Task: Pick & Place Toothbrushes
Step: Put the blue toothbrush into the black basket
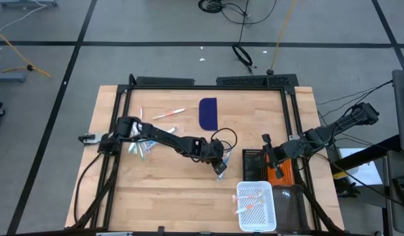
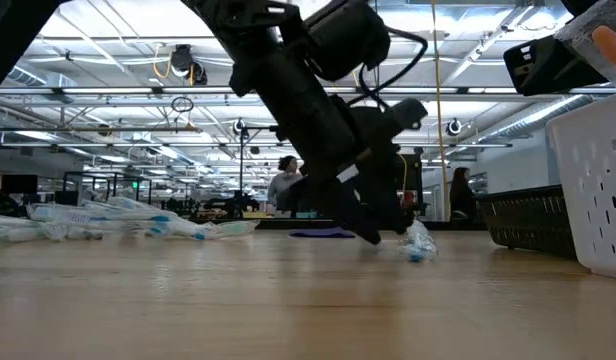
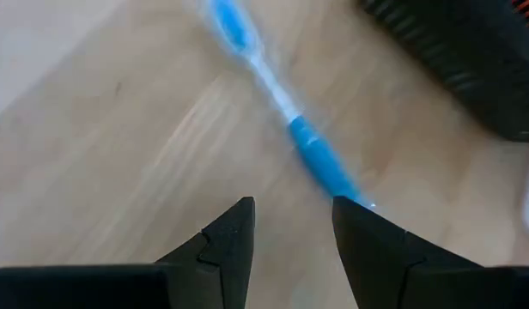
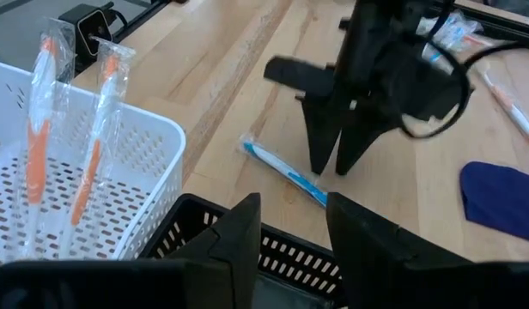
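A light blue and white toothbrush (image 3: 282, 112) in a clear wrapper lies flat on the wooden table (image 1: 156, 196) near its middle (image 4: 286, 172). My left gripper (image 3: 290, 215) hangs open just above the table, pointing steeply down, its fingertips (image 4: 342, 167) close by one end of that toothbrush. A pile of toothbrushes (image 1: 140, 147) lies at the left, and two more (image 1: 169, 115) toward the far edge. My right gripper (image 4: 290, 227) waits open and empty over the black basket (image 4: 273, 249).
A white perforated basket (image 4: 153, 172) at the near right holds orange toothbrushes (image 4: 93, 146) in wrappers. The black basket (image 1: 253, 154) stands just beyond it, close to the lone toothbrush. A dark blue flat piece (image 1: 208, 113) lies at the far middle. People stand in the room behind.
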